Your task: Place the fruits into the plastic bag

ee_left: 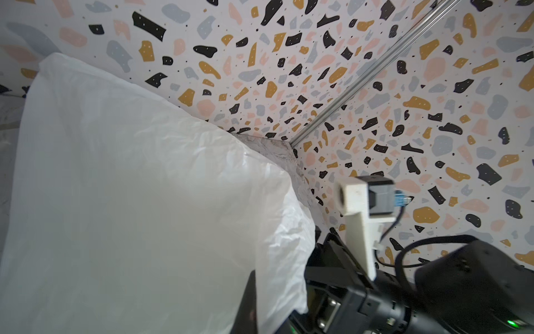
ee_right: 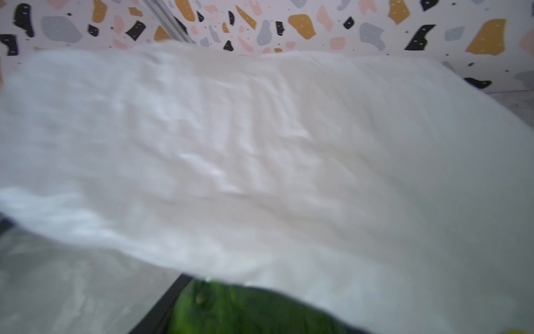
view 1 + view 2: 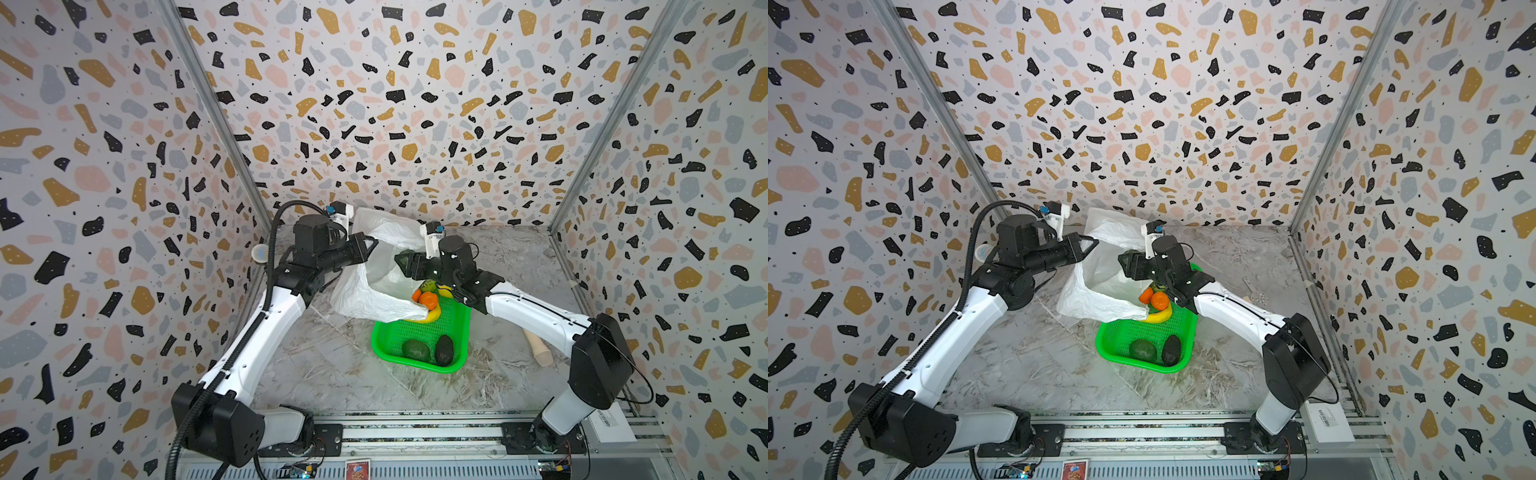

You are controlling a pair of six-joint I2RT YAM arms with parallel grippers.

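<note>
My left gripper (image 3: 371,242) (image 1: 268,312) is shut on the rim of the white plastic bag (image 3: 374,299) (image 1: 130,202) and holds it raised, mouth open toward the right. My right gripper (image 3: 401,261) (image 2: 254,318) reaches into that mouth, closed on a green fruit (image 2: 245,312) that is blurred. Behind it, in the green tray (image 3: 377,341), lie two orange rounds (image 3: 428,300), a banana (image 3: 432,316), a bumpy green fruit (image 3: 429,286) and a yellow one (image 3: 445,291). Two dark avocados (image 3: 415,351) (image 3: 444,350) rest at the tray's front. The bag's lower edge drapes over the tray's back left corner.
A beige wooden stick (image 3: 538,351) lies on the marble table right of the tray, partly under the right arm. Patterned walls close in the back and both sides. A metal rail (image 3: 415,432) runs along the front edge.
</note>
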